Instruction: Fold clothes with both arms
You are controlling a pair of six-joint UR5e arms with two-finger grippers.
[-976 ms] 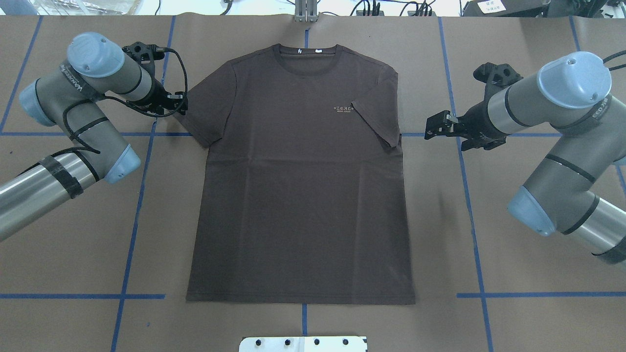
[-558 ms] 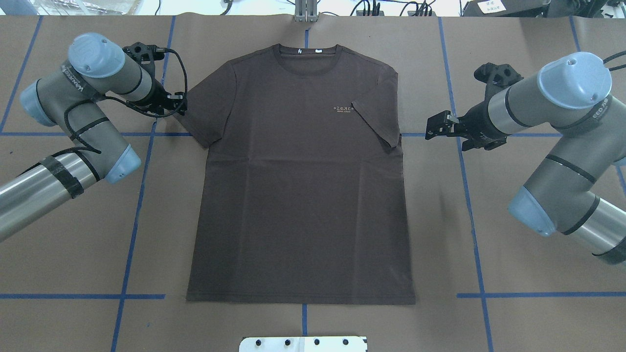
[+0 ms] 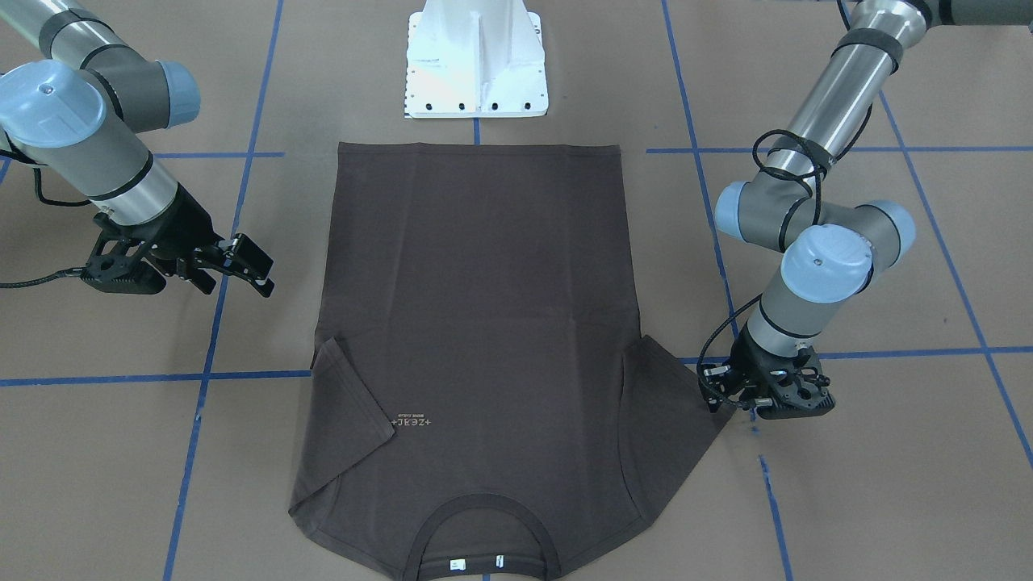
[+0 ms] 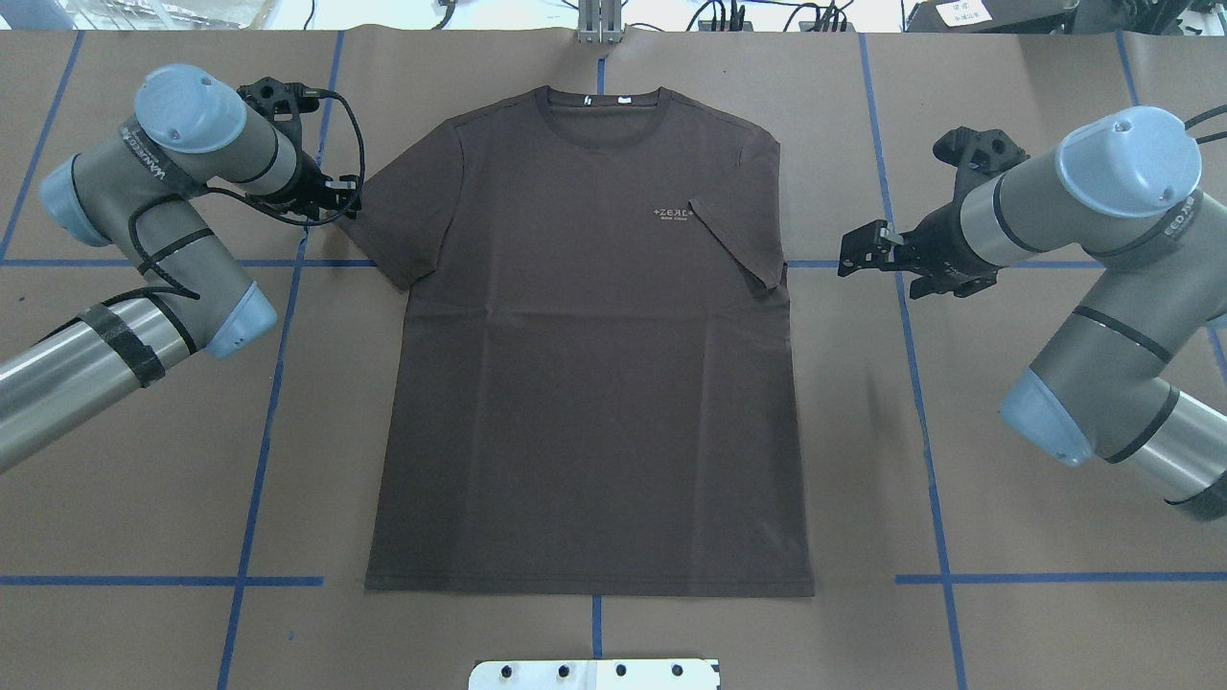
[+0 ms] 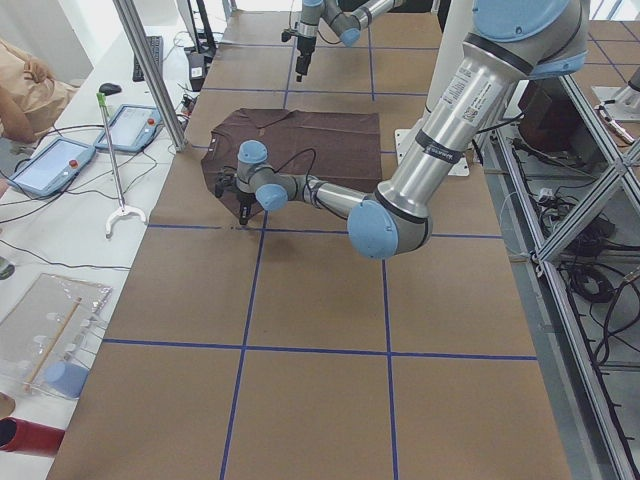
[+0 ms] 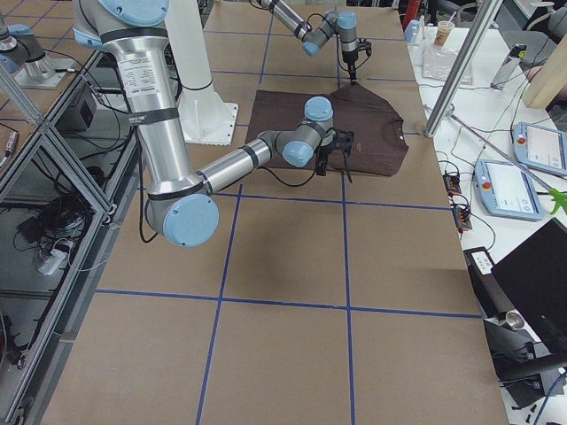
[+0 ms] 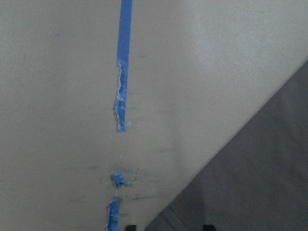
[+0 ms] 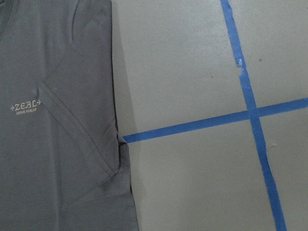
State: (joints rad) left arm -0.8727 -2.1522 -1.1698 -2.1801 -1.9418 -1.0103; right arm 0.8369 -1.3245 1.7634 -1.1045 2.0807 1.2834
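The dark brown T-shirt (image 4: 585,383) lies flat, front up, collar at the far edge; it also shows in the front view (image 3: 476,266). Its sleeve on my right side (image 4: 743,240) is folded in beside the pale chest logo (image 4: 674,213). The other sleeve (image 4: 403,216) is spread out. My left gripper (image 4: 347,201) is down at that sleeve's tip. In the left wrist view the sleeve corner (image 7: 255,183) lies between two fingertips that stand apart. My right gripper (image 4: 848,251) is open and empty above the table, right of the shirt. The right wrist view shows the folded sleeve (image 8: 77,125).
The brown table cover carries blue tape lines (image 4: 920,383). The white pedestal base (image 3: 476,56) stands just past the shirt's hem. Tablets and cables (image 5: 60,160) lie on the side table beyond the far edge.
My left gripper has shifted slightly left and toward the far edge, and the spread sleeve's tip now reaches a little farther left. My right gripper has edged slightly right.
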